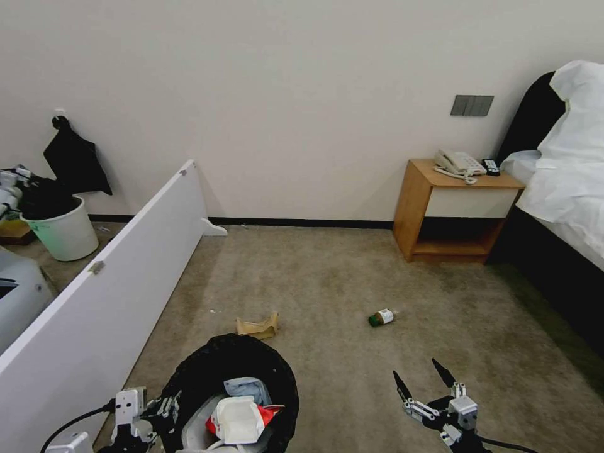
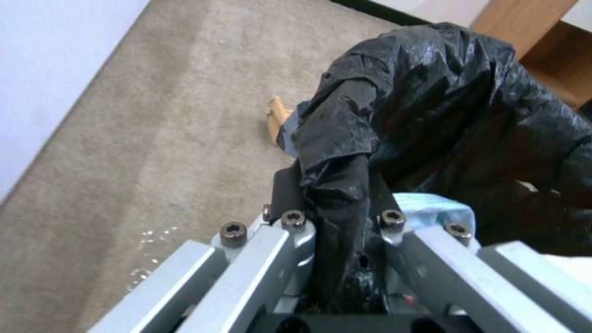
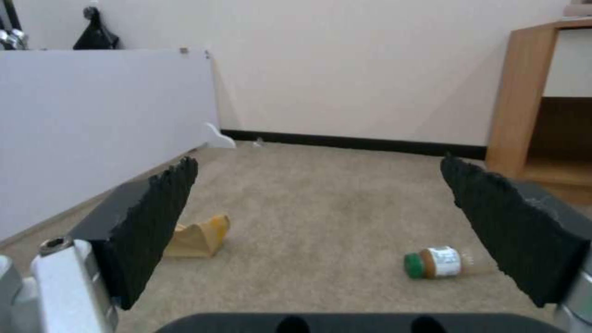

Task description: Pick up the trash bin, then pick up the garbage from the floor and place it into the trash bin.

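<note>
The trash bin (image 1: 200, 363), lined with a crinkled black bag, hangs low at the front left with white, red and pale blue litter inside. My left gripper (image 1: 165, 408) is shut on its rim; in the left wrist view the left gripper (image 2: 339, 222) pinches a fold of the trash bin's bag (image 2: 444, 101). On the carpet lie garbage pieces: a torn brown paper bag (image 1: 257, 326) (image 3: 197, 236) just beyond the bin and a green-capped bottle (image 1: 381, 318) (image 3: 434, 262) on its side. My right gripper (image 1: 425, 376) (image 3: 317, 171) hovers open and holds nothing, short of the bottle.
A long white board (image 1: 107, 277) runs along the left. Behind it stands a plain white bin (image 1: 63, 229). A wooden nightstand (image 1: 453, 211) with a phone sits at the back right beside a bed (image 1: 566, 189). Open carpet lies around the litter.
</note>
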